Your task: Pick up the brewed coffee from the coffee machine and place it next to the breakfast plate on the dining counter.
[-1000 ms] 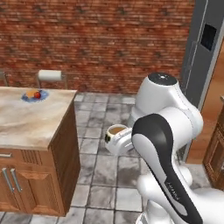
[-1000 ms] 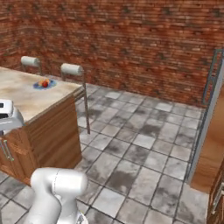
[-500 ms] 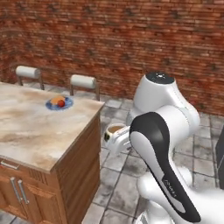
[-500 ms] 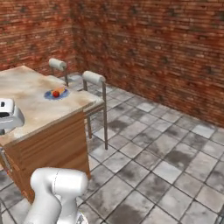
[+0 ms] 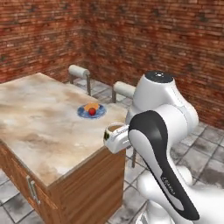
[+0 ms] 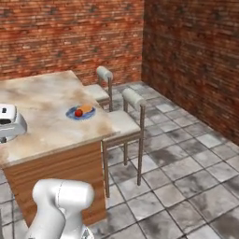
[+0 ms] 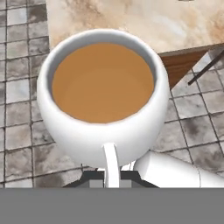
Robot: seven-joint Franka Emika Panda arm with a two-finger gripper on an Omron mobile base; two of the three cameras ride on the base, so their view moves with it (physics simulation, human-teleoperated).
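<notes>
Coffee (image 7: 103,83) brims brown in its round white mug.

The dining counter (image 5: 39,127), its top beige marbled stone over a brown wooden cabinet base, stands on a grey tiled floor (image 6: 186,172) and bears the breakfast plate (image 5: 91,111), blue, with a red fruit and orange-tan bread

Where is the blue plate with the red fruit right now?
The breakfast plate sits on the dining counter, near the edge by the two stools. In the left base view it lies just up and left of the brewed coffee.
</notes>
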